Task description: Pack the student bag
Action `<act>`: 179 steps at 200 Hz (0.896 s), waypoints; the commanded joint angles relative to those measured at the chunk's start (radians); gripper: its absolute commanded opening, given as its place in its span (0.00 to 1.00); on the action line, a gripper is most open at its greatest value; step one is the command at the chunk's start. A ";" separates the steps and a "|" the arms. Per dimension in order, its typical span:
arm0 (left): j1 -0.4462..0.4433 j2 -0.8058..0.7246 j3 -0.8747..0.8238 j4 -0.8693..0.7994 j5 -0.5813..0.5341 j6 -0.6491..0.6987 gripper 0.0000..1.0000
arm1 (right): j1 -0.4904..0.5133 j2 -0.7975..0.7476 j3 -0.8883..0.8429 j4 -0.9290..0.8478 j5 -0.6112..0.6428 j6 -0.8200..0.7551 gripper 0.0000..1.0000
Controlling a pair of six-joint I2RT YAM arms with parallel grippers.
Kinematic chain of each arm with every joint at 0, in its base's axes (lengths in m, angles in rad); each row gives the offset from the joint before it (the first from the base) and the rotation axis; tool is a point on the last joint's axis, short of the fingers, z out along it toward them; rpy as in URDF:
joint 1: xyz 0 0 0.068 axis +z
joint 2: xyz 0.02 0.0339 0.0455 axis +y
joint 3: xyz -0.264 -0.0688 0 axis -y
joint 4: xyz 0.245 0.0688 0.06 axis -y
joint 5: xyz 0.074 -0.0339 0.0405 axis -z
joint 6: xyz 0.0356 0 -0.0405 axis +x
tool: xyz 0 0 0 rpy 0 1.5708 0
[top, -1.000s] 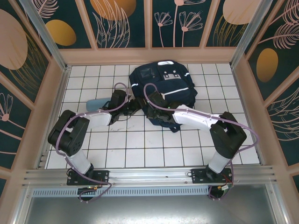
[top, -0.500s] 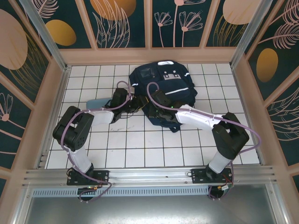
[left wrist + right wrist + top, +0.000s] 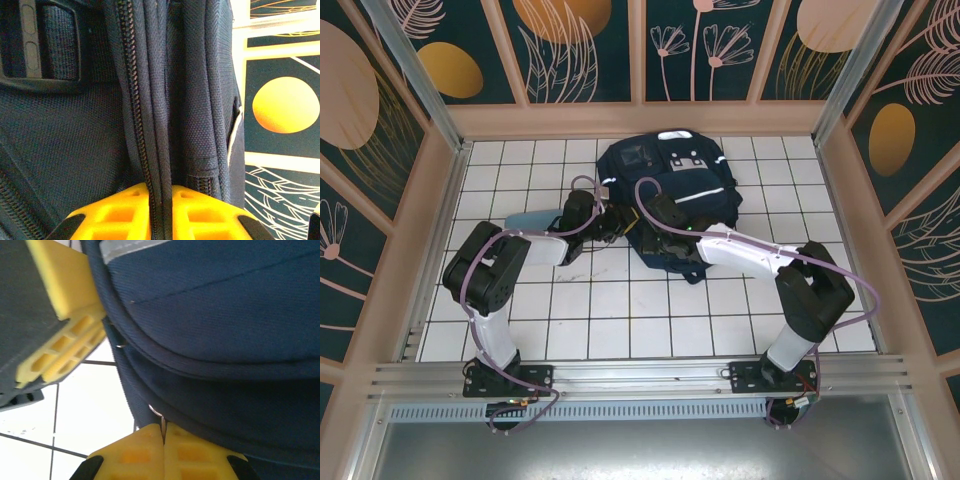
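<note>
The navy student bag (image 3: pixel 670 185) lies flat at the back middle of the tiled floor. My left gripper (image 3: pixel 610 222) is at its left edge. In the left wrist view that gripper (image 3: pixel 161 202) is shut on a fold of the bag's fabric (image 3: pixel 90 130) beside the zipper teeth (image 3: pixel 134 100). My right gripper (image 3: pixel 653 213) sits just right of it, over the bag's near left part. Its yellow fingers (image 3: pixel 164 440) are pressed together on a thin metal zipper pull (image 3: pixel 156 412) at the bag's rim (image 3: pixel 225 315). A left finger (image 3: pixel 65 340) shows close by.
A light-blue object (image 3: pixel 525 218) lies on the tiles behind the left arm, partly hidden by it. White tiled floor (image 3: pixel 610 310) stretches in front of the bag. Wooden walls (image 3: pixel 640 120) close in the back and sides.
The left arm has reached further right to the bag's edge, and its jaws have closed on the fabric. The right gripper has stayed shut at the same spot.
</note>
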 commanded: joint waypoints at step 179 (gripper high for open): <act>0.091 -0.107 0.027 -0.199 -0.171 0.142 0.17 | -0.265 -0.208 -0.075 -0.100 0.119 -0.232 0.00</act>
